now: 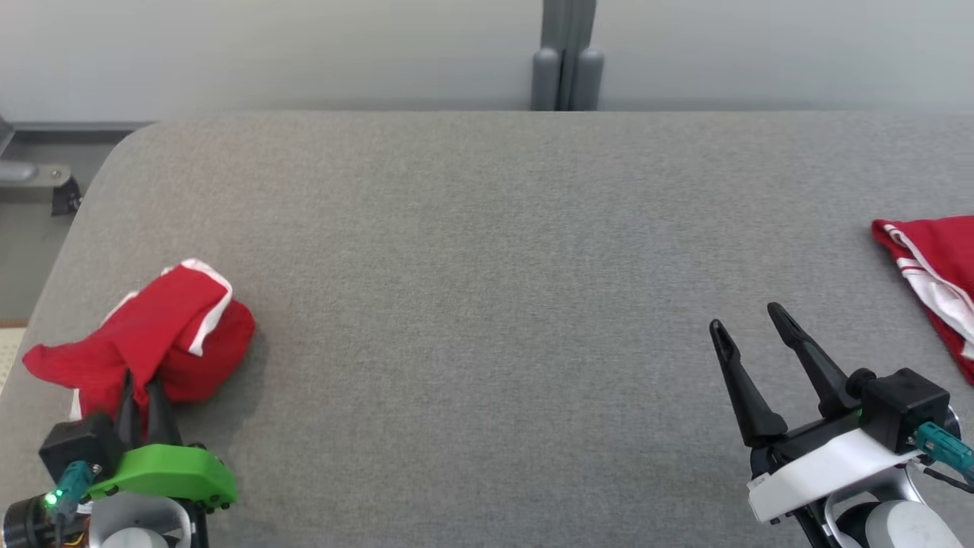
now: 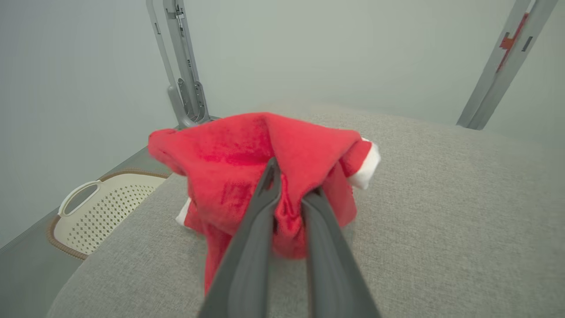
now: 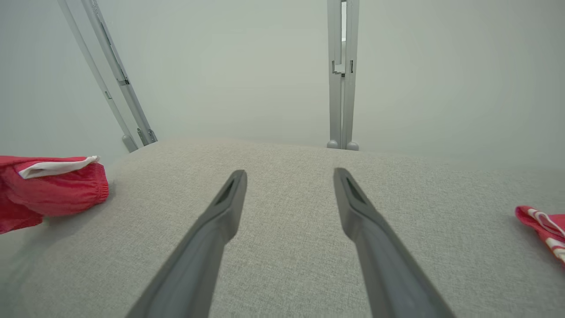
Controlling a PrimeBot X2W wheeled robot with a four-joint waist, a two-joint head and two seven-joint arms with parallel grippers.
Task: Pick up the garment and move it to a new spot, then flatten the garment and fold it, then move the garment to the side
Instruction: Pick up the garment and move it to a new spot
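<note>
Grey felt-like cloth covers the bench (image 1: 487, 228), with a pale wall at the far side. Near the bench's left corner hangs the crumpled red garment (image 1: 183, 320) with white trim. The left tool (image 1: 142, 384) is clamped on a bunch of its near edge. The right tool (image 1: 746, 318) hovers spread and empty at the near right. The pinch looks shallow, so the cloth may slip free. The garment's left tip hangs close to the bench edge and could drag off toward the basket (image 2: 101, 207) on the floor. Carrying it too far right risks disturbing the second red garment (image 1: 936, 266) at the right edge.
</note>
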